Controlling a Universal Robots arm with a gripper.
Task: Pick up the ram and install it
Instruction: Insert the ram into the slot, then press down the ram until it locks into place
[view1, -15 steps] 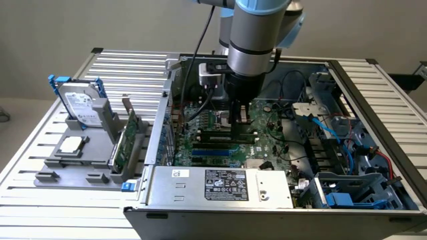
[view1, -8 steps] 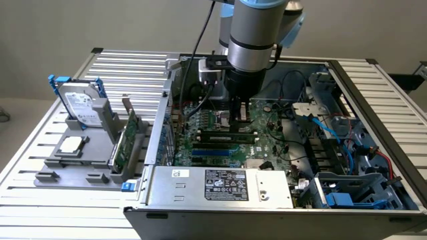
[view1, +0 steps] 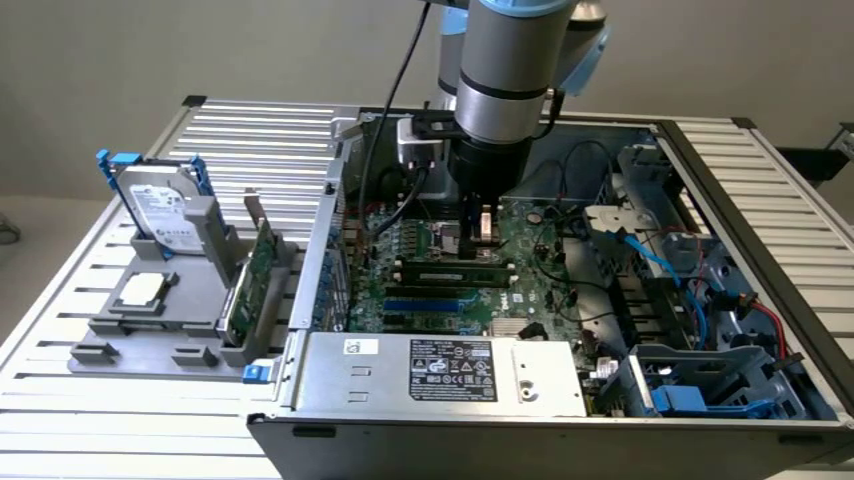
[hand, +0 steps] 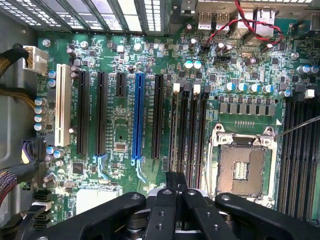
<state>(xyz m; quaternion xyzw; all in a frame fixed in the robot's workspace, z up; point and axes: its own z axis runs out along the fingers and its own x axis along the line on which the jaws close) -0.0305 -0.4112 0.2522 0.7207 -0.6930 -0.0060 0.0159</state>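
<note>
The ram (view1: 454, 269), a long narrow green stick with dark chips, stands on edge in the motherboard's memory slots inside the open computer case (view1: 320, 300). My gripper (view1: 478, 232) hangs straight down just behind the ram's middle, close above the board. In the wrist view my gripper (hand: 176, 186) has its black fingers (hand: 165, 200) pressed together, with nothing showing between them, over the long black memory slots (hand: 186, 125). I cannot pick out the ram among those slots in that view.
The empty CPU socket (hand: 242, 167) lies beside the memory slots, with a blue expansion slot (hand: 138, 117) on the other side. A power supply (view1: 441, 370) fills the case front and blue cables (view1: 654, 262) run on the exterior view's right. A grey stand (view1: 160, 320) holds a hard drive (view1: 167, 205) and a green expansion card (view1: 254, 280).
</note>
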